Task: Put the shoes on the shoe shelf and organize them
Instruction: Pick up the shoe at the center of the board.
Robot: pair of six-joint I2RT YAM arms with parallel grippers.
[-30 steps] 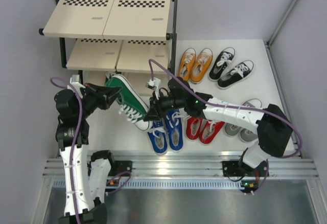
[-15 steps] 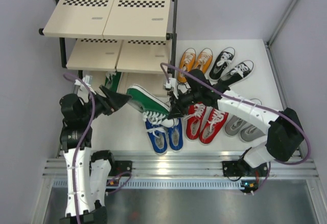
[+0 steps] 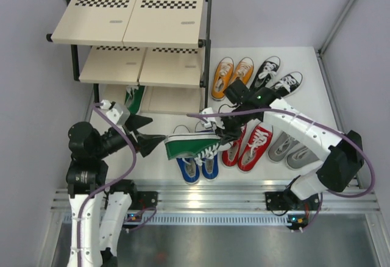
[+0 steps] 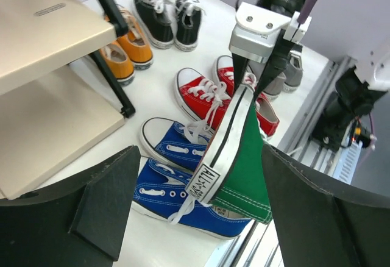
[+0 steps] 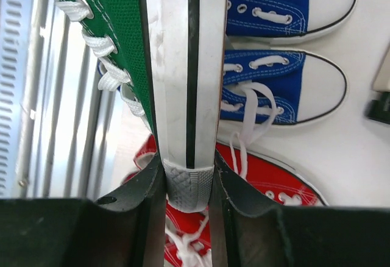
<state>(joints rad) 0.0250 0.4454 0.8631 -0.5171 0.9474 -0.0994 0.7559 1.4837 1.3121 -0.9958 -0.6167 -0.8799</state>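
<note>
left gripper (image 3: 156, 129) jaws spread wide, empty | right gripper (image 3: 222, 135) clamped on the toe of one green shoe (image 3: 190, 147), on its side in the air above two blue shoes (image 3: 198, 166) | two red shoes (image 3: 248, 147) | two grey shoes (image 3: 291, 150) | two orange shoes (image 3: 233, 77) | two black shoes (image 3: 277, 81) | second green shoe (image 3: 134, 98) on the lowest tier of one three-tier shoe shelf (image 3: 137, 17)
</note>
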